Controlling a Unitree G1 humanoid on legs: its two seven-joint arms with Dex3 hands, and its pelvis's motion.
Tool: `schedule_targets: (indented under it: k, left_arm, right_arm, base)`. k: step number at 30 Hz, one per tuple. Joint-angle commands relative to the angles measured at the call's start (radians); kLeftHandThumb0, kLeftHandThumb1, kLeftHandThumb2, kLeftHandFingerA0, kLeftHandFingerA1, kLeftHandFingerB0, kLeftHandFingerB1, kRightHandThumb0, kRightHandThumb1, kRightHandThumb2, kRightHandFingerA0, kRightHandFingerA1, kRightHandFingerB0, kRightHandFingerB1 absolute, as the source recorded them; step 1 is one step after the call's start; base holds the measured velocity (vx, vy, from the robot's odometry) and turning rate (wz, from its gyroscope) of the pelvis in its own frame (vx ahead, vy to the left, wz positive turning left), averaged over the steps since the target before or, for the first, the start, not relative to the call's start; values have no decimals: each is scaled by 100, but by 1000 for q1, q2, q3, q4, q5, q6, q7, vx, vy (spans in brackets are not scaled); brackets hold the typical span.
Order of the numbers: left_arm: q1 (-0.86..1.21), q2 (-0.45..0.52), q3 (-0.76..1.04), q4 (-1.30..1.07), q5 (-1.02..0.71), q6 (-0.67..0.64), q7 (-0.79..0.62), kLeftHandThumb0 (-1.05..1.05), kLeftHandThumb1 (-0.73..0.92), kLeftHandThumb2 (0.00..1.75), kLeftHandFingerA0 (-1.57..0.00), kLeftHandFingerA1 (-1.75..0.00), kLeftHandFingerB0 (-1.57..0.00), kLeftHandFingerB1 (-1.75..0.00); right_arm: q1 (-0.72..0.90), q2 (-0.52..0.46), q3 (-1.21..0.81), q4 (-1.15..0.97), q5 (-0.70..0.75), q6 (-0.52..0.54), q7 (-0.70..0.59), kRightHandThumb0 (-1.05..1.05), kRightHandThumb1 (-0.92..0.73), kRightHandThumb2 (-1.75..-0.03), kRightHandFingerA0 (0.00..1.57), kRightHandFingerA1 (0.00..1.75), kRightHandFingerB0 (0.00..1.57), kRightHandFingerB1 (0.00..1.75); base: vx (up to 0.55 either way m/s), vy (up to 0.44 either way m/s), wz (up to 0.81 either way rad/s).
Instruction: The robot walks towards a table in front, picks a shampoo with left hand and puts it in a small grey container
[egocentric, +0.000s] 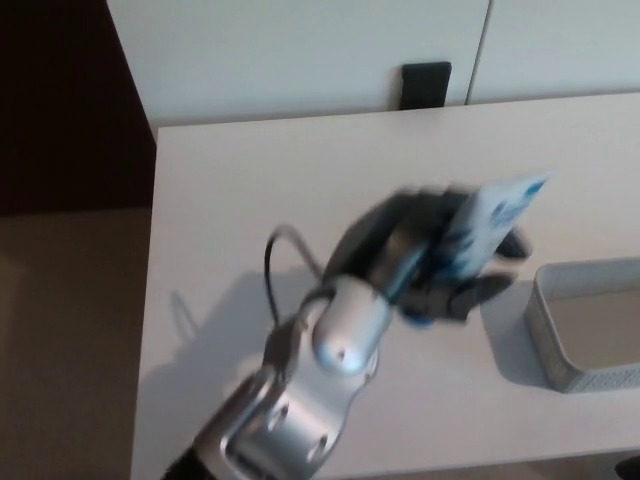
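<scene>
The container (548, 340) sits on the table (300, 180) by its front edge, toward the right. Just left of it, over the table's middle, the left hand (420, 255) holds the shampoo (490, 225). A block (426, 84) stands behind the far edge.

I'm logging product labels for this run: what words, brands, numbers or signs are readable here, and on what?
None can be read.
The shampoo in the left hand: blue print, too blurred to read.
The grey container and table: no writing visible.
</scene>
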Motion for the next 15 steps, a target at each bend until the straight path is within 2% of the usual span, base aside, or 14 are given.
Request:
schedule_targets:
  k: [1, 6, 7, 11, 12, 13, 14, 15]
  left_arm:
    - [-155, -25, -52, -43, 73, 110, -86, -12, 62, 77, -97, -136, -99, -81]
    - [-275, -109, -81, 39, 91, 144, -66, -15, 62, 74, -96, -141, -100, -83]
    - [-312, -144, -82, 77, 89, 159, -68, -15, 65, 68, -94, -142, -96, -89]
    - [-372, -202, -82, 163, 80, 166, -52, -14, 67, 63, -91, -141, -96, -86]
    - [-380, -215, -85, 193, 74, 154, -44, -15, 69, 62, -92, -140, -94, -91]
    - [-389, -225, -92, 225, 70, 136, -40, -20, 68, 62, -89, -139, -94, -68]
    - [-402, -238, -102, 270, 65, 109, -35, -20, 68, 62, -89, -139, -94, -68]
    - [-409, -257, -105, 310, 57, 93, -25, -21, 71, 61, -90, -133, -94, -60]
  right_arm:
    - [10, -2, -1, 3, -4, -7, -8, -20, -78, -62, 63, 50, 52, 44]
    - [2, -2, 5, 3, -9, -4, -9, -22, -75, -62, 63, 50, 52, 44]
    - [0, -3, 9, 3, -12, -2, -5, -24, -75, -61, 64, 50, 52, 43]
    - [-8, -1, 17, 3, -14, 0, 0, -23, -74, -61, 63, 50, 51, 43]
    - [-8, 1, 18, 3, -14, 1, -1, -23, -74, -61, 62, 50, 51, 43]
    - [-10, 2, 19, 4, -14, 4, 0, -23, -74, -61, 62, 50, 51, 43]
    - [-12, 5, 20, 5, -13, 7, 1, -23, -74, -61, 62, 50, 51, 43]
    - [-11, 4, 27, 4, -19, -2, 1, -23, -74, -61, 62, 50, 50, 43]
  base:
    - [0, 0, 0]
    - [0, 0, 0]
    - [0, 0, 0]
    - [0, 0, 0]
    - [0, 0, 0]
    - [0, 0, 0]
    - [0, 0, 0]
    - [0, 0, 0]
